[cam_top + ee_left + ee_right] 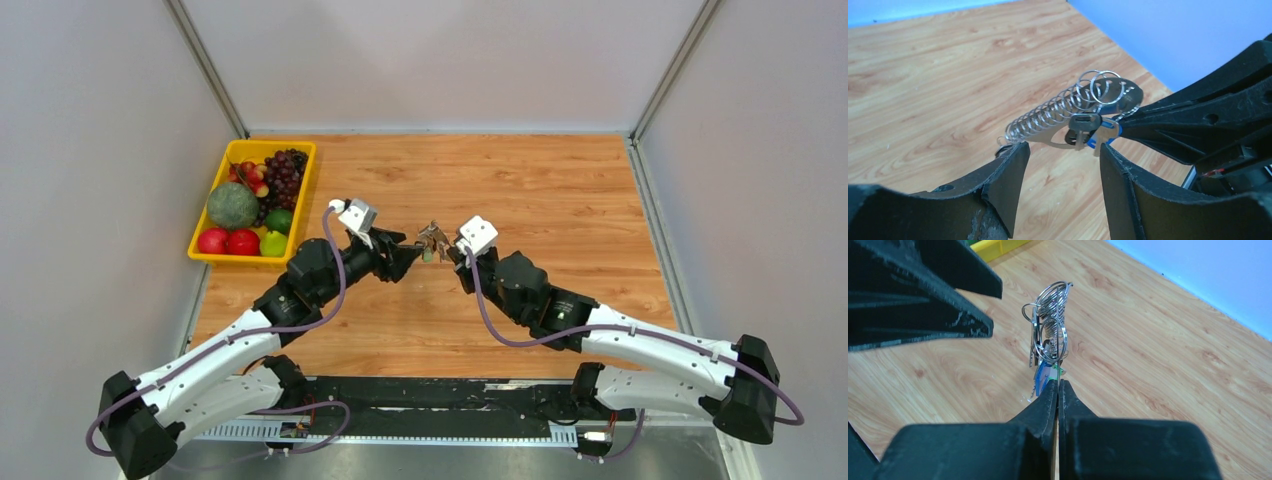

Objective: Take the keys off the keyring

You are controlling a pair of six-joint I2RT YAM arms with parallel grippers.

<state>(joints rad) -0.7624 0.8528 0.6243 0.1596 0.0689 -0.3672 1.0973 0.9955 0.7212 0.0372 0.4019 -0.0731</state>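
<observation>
The keyring [1050, 142] is a thin grey oval loop held in the air, with a long coil of small silver rings [1048, 116] strung along it. Keys hang at its near end: a black head [1083, 121] and a blue head [1096, 141]. My right gripper [1058, 383] is shut on the lower end of the bunch, where a blue key [1040, 376] and a bit of green [1058, 369] show. My left gripper [1062, 150] is open just below the bunch, one finger on each side, not touching it. From above, the bunch [432, 238] hangs between both grippers.
A yellow tray [236, 261] of fruit stands at the back left of the wooden table. The left gripper's black fingers [948, 320] fill the upper left of the right wrist view. Grey walls close in the table's sides and back.
</observation>
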